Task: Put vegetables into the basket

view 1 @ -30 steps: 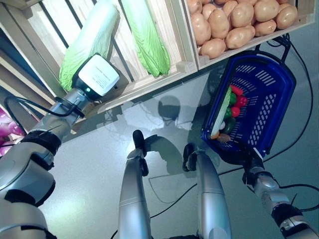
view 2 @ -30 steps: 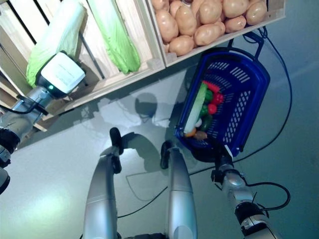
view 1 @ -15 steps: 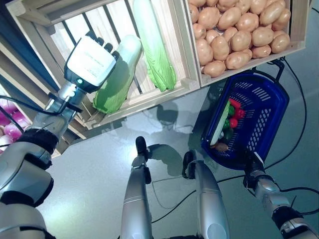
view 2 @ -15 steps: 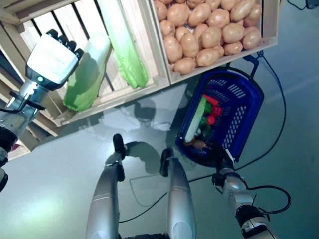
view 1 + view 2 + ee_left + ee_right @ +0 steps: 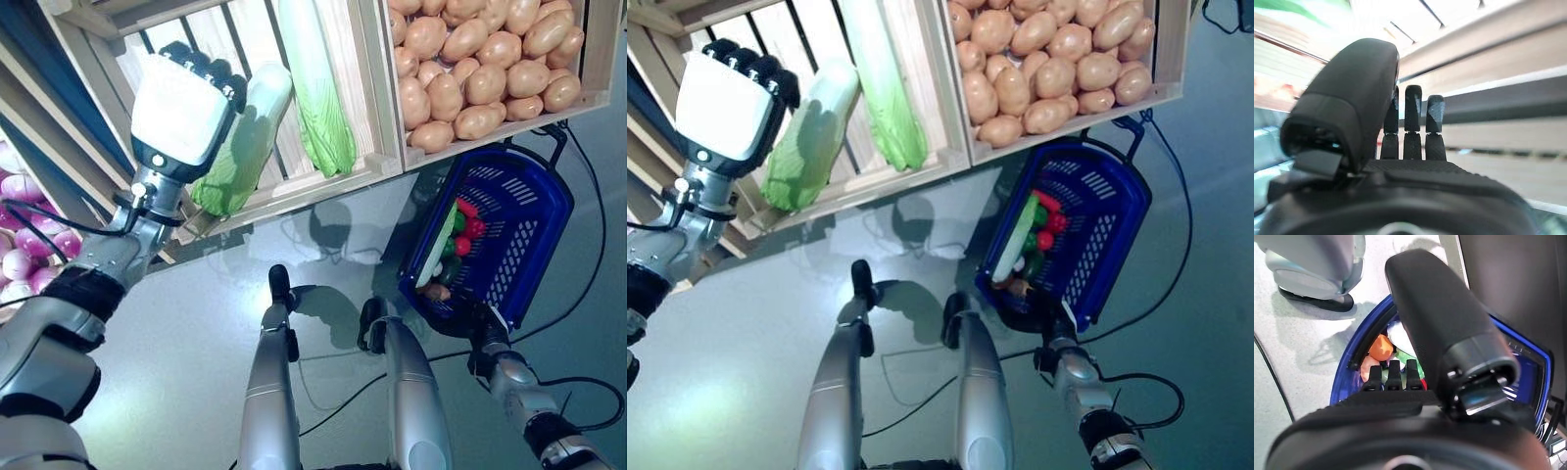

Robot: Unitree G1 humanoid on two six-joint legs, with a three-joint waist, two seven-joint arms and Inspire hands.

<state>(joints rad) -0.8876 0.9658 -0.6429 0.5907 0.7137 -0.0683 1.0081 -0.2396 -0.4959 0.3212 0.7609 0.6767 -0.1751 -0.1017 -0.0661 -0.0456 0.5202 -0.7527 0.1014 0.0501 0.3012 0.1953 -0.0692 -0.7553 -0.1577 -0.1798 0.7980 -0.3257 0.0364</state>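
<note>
Big wooden crate [image 5: 367,117] fills the top of the frame, two cabbages [image 5: 245,147] upper left, potatoes [image 5: 470,69] upper right. Blue basket [image 5: 534,245] at right holds veggies; right hand [image 5: 1415,396] is open at its rim. Left hand [image 5: 181,113], fingers curled and empty, hovers beside the cabbages.

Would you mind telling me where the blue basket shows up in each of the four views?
Left eye view: blue basket at right, below the potatoes.
Right eye view: right of centre, under the same potatoes.
Left wrist view: not in it.
Right wrist view: its rim curves past the right hand.
</note>
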